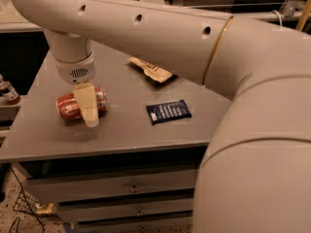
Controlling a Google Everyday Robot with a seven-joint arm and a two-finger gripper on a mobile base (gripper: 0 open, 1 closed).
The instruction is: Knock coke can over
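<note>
Hidden: the gripper (90, 116) crosses the middle of the coke can (65, 106), so the can's label and logo cannot be read; neither end of the can is clear enough to show a top or tab.
Cut off: the arm (146, 28) fills the upper and right part of the view and covers the table's right rear corner; a small red and dark object (8, 93) at the left edge is too cut off to name.
Gripper's opening: cannot tell; whether it grips the can cannot be told either.
Gripper's place: hanging from the wrist over the left side of the table (121, 140), its cream end in front of the can.
Count: one coke can, one dark blue wrapper (168, 111), one chip bag (150, 70), at least two drawer fronts (131, 187).
Can's look: red-orange, shiny, lying on its side.
Can's place: on the left part of the tabletop, well apart from the wrapper and the bag.
</note>
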